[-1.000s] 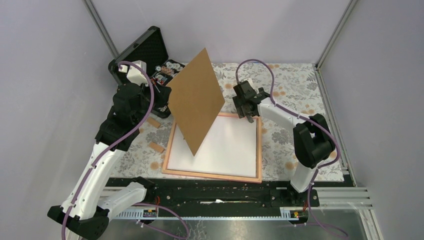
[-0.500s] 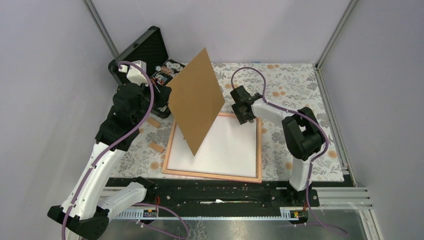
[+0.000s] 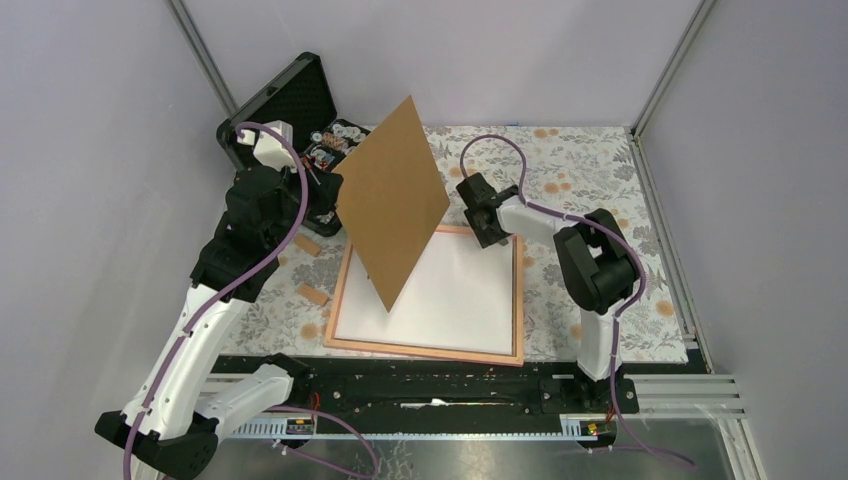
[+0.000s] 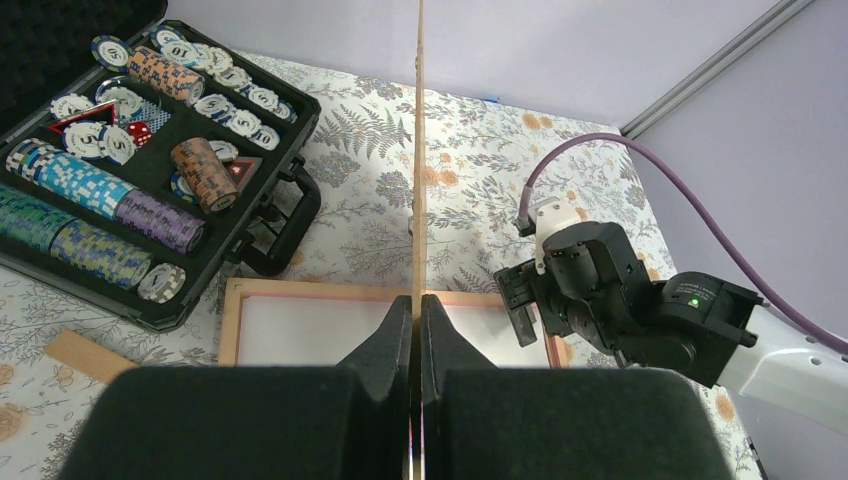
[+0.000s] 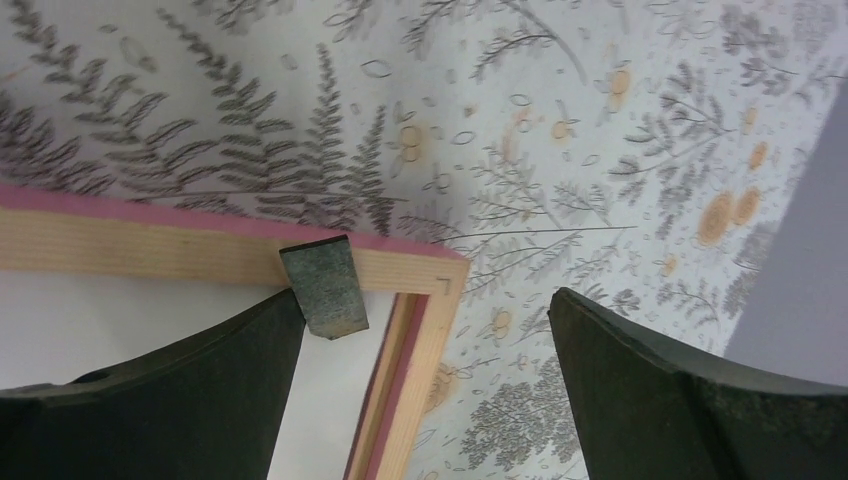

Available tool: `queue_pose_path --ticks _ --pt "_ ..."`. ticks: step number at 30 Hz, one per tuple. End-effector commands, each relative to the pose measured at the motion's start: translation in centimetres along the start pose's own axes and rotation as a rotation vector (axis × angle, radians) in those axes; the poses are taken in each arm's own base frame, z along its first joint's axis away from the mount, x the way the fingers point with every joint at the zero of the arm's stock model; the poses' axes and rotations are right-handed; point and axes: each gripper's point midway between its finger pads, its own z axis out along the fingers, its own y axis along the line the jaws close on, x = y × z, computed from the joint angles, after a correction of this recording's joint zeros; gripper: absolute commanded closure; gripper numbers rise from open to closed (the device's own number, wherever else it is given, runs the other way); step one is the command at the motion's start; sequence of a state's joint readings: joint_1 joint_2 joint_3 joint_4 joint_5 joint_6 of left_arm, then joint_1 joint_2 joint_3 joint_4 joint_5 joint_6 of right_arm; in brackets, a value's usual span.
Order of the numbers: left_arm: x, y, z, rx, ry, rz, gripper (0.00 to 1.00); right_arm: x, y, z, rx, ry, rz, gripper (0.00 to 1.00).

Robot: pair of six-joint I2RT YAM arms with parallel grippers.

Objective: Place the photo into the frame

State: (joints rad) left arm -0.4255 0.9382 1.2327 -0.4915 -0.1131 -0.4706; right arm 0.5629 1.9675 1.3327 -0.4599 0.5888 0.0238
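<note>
Pinching brown backing board [image 3: 392, 205] upright in left gripper [image 4: 415, 305], over frame [image 3: 520, 300] lying mid-table [image 3: 590, 170] toward near edge. Right gripper [image 5: 425, 310] spread wide above frame's far right corner. Photo [image 3: 450, 295] inside frame, white back up.

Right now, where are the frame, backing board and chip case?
frame [image 3: 420, 351], top external view, near border rail.
backing board [image 3: 393, 203], top external view, brown face.
chip case [image 3: 293, 100], top external view, open lid.
</note>
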Motion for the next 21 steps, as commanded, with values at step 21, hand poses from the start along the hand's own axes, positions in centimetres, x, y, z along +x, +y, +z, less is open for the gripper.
queue_pose_path --ticks 21 --pt "-1.0 -1.2 0.3 0.06 -0.047 -0.023 1.0 -4.9 -1.8 -8.5 -0.321 -0.233 0.369 0.0"
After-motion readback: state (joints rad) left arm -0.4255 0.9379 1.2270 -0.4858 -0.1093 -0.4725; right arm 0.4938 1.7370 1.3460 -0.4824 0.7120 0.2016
